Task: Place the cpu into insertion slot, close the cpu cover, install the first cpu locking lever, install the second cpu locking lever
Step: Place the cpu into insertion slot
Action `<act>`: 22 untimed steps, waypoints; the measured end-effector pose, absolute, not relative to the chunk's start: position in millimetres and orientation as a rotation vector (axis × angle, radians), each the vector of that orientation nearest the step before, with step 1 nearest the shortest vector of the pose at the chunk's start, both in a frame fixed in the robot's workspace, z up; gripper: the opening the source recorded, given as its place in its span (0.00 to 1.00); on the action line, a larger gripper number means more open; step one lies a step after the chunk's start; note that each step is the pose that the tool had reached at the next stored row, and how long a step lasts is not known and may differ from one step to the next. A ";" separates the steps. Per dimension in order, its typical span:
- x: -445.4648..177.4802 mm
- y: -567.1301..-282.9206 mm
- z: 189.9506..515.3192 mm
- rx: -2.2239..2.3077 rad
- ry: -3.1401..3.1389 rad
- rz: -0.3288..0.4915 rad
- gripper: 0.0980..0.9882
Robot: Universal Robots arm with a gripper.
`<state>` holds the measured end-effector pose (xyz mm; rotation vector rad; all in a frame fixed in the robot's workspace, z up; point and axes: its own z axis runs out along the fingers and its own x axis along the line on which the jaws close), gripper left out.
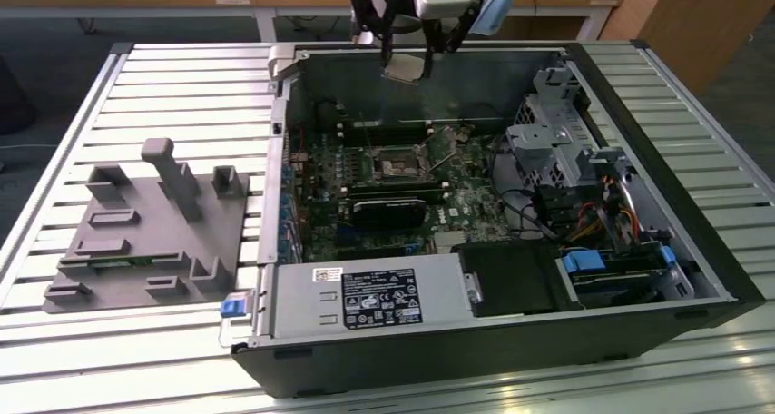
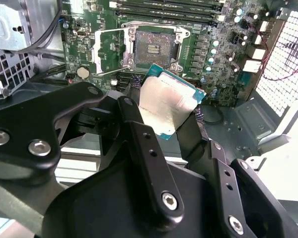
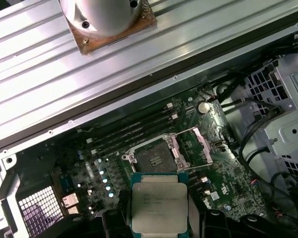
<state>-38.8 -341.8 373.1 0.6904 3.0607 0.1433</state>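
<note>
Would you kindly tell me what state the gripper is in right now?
Gripper: closed, holding the cpu between its fingers.

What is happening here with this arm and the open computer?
The arm's gripper holds the cpu by its edges, in the air over the open computer case. The insertion slot on the green board is empty, and the cpu cover stands swung open beside it. The chip is not yet seated.
</note>
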 end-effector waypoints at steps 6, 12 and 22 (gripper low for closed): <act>-38.8 -341.8 373.0 0.740 3.047 0.143 0.50; -38.8 -341.8 372.8 0.791 3.033 0.143 0.50; -38.8 -341.8 372.4 0.879 3.006 0.143 0.50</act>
